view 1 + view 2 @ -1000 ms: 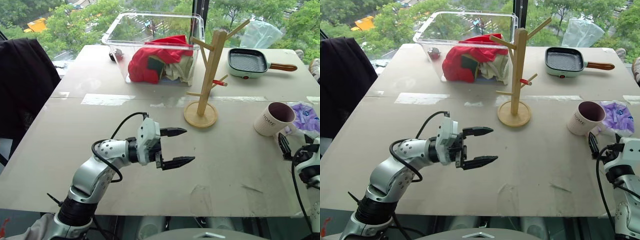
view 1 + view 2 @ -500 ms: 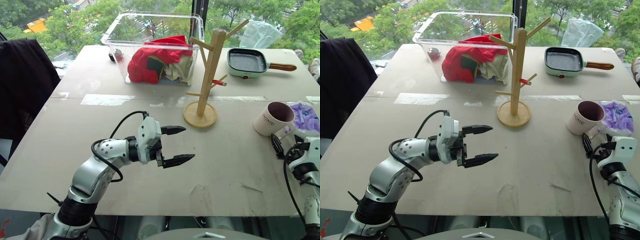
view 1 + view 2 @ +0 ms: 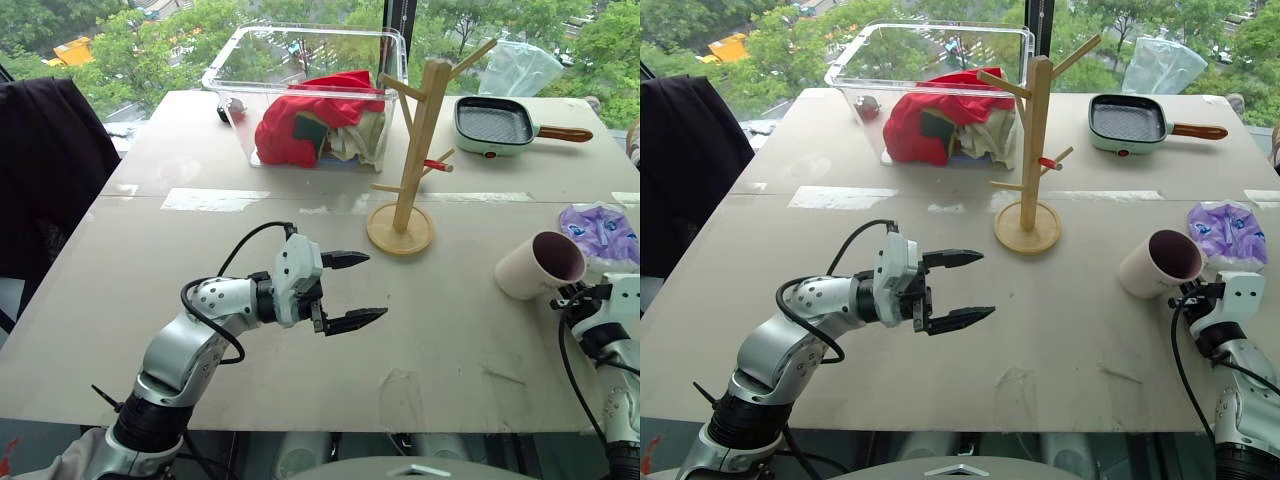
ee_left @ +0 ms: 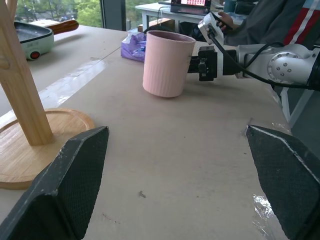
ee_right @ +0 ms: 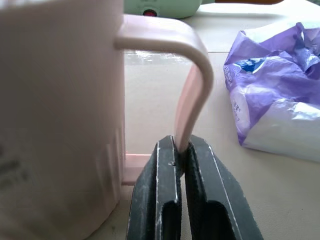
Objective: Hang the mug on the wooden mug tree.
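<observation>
Both right gripper (image 5: pixel 181 150) jaws pinch mug (image 3: pixel 1160 264) handle.

Looks like a test lab/office upstairs: big window (image 3: pixel 150 40) at 12 o'clock w/ treetops below, plain worktable (image 3: pixel 200 180), laptop (image 4: pixel 190 5) on a desk behind.

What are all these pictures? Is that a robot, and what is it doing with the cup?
Yes, a robot with two arms. Two pictures come from cameras in its head, looking down at a table. Two more come from cameras on its wrists. The right pincer is shut on the handle of the mug, seen close up in the right wrist picture. The left pincer is open and holds nothing. On the table stand a wooden mug tree, a clear box of cloths, a small pan and a purple bag.
</observation>
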Controlling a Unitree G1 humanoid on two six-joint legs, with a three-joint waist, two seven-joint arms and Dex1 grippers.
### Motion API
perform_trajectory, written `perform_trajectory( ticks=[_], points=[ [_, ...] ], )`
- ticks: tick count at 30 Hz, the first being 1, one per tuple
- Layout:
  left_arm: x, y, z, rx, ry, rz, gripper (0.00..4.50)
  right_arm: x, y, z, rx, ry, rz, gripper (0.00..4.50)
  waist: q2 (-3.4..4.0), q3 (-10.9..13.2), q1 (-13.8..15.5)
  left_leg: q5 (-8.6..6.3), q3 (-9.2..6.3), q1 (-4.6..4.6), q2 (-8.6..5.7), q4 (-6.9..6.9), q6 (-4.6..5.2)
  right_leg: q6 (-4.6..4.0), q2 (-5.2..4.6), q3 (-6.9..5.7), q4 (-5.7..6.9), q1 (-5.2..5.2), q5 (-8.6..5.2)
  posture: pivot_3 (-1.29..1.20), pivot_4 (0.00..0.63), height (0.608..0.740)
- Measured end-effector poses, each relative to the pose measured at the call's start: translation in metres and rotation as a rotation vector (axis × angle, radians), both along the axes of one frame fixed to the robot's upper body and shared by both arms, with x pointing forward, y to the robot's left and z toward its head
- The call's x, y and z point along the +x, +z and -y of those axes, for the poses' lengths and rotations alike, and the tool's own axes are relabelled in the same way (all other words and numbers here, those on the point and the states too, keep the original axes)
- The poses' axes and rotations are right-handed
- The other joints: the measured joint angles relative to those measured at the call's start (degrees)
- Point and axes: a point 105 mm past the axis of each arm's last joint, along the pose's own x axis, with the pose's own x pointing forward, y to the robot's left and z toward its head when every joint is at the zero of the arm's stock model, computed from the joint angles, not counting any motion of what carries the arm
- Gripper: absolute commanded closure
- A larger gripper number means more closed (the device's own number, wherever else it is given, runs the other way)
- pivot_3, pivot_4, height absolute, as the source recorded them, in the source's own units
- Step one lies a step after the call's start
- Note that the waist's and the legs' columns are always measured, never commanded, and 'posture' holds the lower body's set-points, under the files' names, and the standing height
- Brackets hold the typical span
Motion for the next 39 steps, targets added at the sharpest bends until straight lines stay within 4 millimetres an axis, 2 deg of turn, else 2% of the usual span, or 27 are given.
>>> perform_trajectory(
  ticks=[6,9,11,13,15,22,23,26,30,35,39],
  points=[
    [-0.001,-0.004,-0.001,-0.024,0.016,-0.021,0.00,0.004,0.004,-0.005,-0.073,0.045,-0.012,4.49,0.01,0.00,-0.19,0.00,0.02,0.01,0.00,0.00,0.00,0.00,0.00,0.02,0.01,0.00,0.00,0.00,0.150,0.740],
    [-0.003,-0.006,-0.002,-0.074,0.044,-0.038,0.00,0.009,0.016,-0.021,-0.137,0.149,-0.008,4.49,0.02,0.01,-0.61,0.00,0.02,0.02,0.01,0.00,0.00,0.00,-0.01,0.03,0.02,-0.01,0.00,0.00,0.150,0.740],
    [-0.001,-0.006,-0.006,-0.128,0.106,-0.011,0.00,0.012,0.032,-0.047,-0.203,0.310,-0.034,4.49,0.19,0.11,-1.09,0.00,0.07,0.03,0.02,0.01,0.00,0.00,-0.04,0.09,0.05,-0.01,0.01,0.00,0.150,0.740],
    [0.004,-0.007,-0.014,-0.204,0.193,-0.002,0.00,0.011,0.059,-0.079,-0.282,0.471,-0.013,4.49,0.15,0.15,-1.21,0.00,0.01,0.05,0.03,0.02,0.00,0.00,-0.02,0.03,0.08,0.00,0.01,0.00,0.150,0.740],
    [0.008,-0.009,-0.022,-0.247,0.250,0.006,0.00,0.012,0.084,-0.100,-0.335,0.553,0.030,4.49,0.07,0.18,-1.06,0.00,-0.08,0.04,0.03,0.05,0.00,0.00,0.00,-0.07,0.09,0.01,0.01,0.00,0.150,0.740],
    [0.003,-0.021,-0.038,-0.404,0.324,-0.022,0.00,0.011,0.129,-0.136,-0.526,0.669,-0.001,4.49,-0.02,0.26,-0.57,0.00,-0.05,-0.09,-0.04,0.08,0.00,0.00,-0.14,-0.09,0.00,-0.05,0.01,0.00,0.150,0.740],
    [0.000,-0.021,-0.039,-0.420,0.307,-0.022,0.00,0.011,0.141,-0.143,-0.551,0.674,0.002,4.49,-0.13,0.32,-0.57,0.00,-0.11,-0.12,-0.02,0.09,0.00,-0.01,-0.13,-0.15,-0.01,-0.05,0.01,0.00,0.150,0.740],
    [-0.002,-0.019,-0.040,-0.440,0.294,-0.009,0.00,0.012,0.148,-0.148,-0.545,0.673,-0.012,4.49,-0.20,0.32,-0.19,0.00,-0.15,-0.12,-0.02,0.08,0.00,-0.02,-0.12,-0.20,-0.02,-0.04,0.00,0.00,0.150,0.740],
    [-0.002,-0.018,-0.040,-0.470,0.290,0.008,0.00,0.016,0.167,-0.150,-0.607,0.637,-0.032,4.49,-0.19,0.35,0.27,0.00,-0.14,-0.18,-0.05,0.10,0.00,-0.02,-0.17,-0.21,-0.07,-0.06,0.01,0.00,0.150,0.740],
    [0.000,-0.016,-0.041,-0.486,0.296,0.028,0.00,0.018,0.165,-0.154,-0.635,0.641,-0.082,4.49,-0.19,0.35,0.21,0.00,-0.13,-0.20,-0.05,0.09,0.01,-0.02,-0.17,-0.21,-0.09,-0.07,0.01,0.00,0.150,0.740],
    [0.003,-0.012,-0.042,-0.505,0.310,0.051,0.00,0.024,0.174,-0.158,-0.653,0.640,-0.073,4.49,-0.18,0.35,0.03,0.00,-0.11,-0.17,-0.04,0.09,0.01,-0.01,-0.17,-0.21,-0.09,-0.06,0.01,0.00,0.150,0.740]
  ],
)
